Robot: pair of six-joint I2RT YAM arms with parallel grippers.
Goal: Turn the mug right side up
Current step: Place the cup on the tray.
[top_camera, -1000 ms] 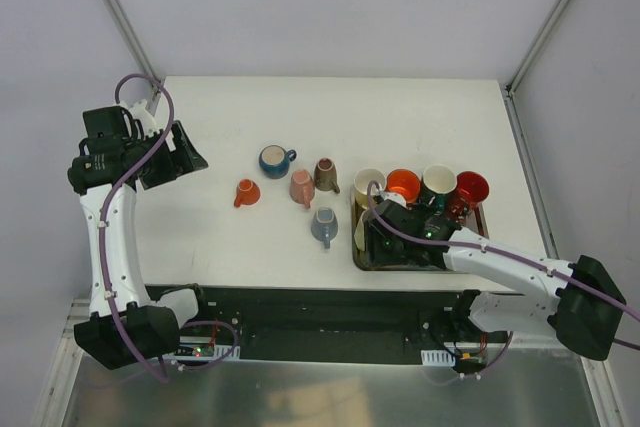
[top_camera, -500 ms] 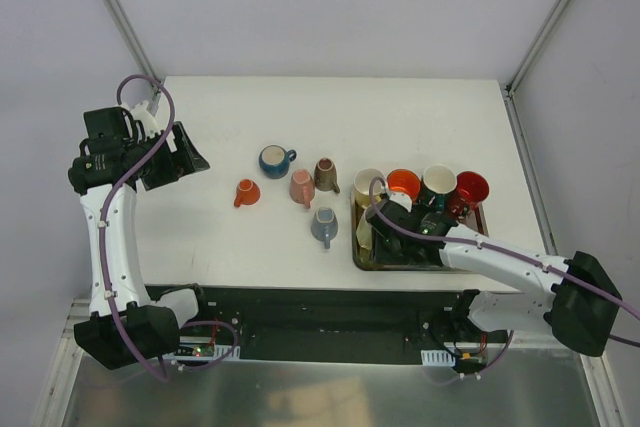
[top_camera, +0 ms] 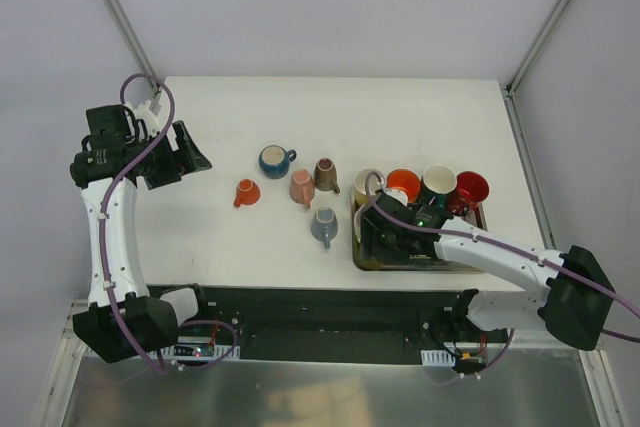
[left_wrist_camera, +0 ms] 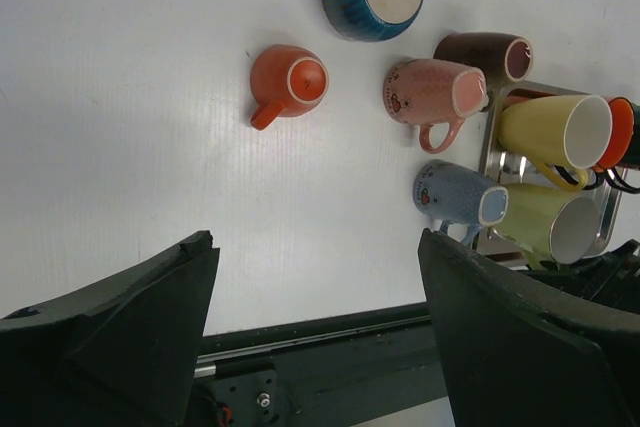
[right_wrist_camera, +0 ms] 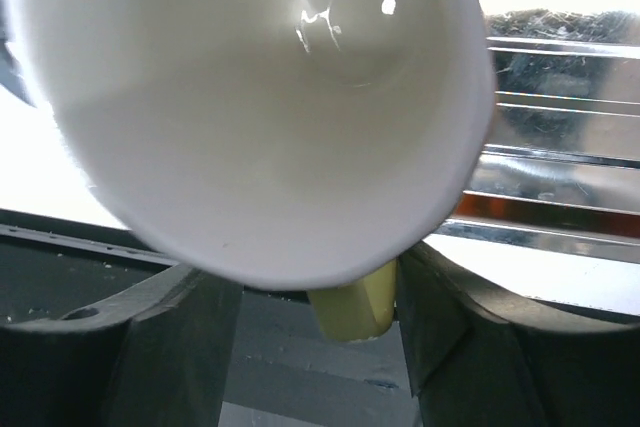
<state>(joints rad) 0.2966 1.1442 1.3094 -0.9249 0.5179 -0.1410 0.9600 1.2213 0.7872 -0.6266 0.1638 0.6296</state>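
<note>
The pale-yellow mug (right_wrist_camera: 250,97) stands upright in the metal tray (right_wrist_camera: 560,77) on the worktop (left_wrist_camera: 150,147), its handle (right_wrist_camera: 350,312) between the right fingers (right_wrist_camera: 130,347), likely after righting, though I cannot tell if they clamp it; the left fingers (left_wrist_camera: 110,317) hang spread and empty.

White table (top_camera: 420,127): five loose mugs (top_camera: 302,187) mid-left; tray (left_wrist_camera: 489,142), seemingly metal, front right.

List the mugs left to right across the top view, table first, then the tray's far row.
small orange mug, dark blue mug, pink mug, grey-blue mug, brown mug, yellow mug, larger orange mug, dark green mug, red mug
</note>
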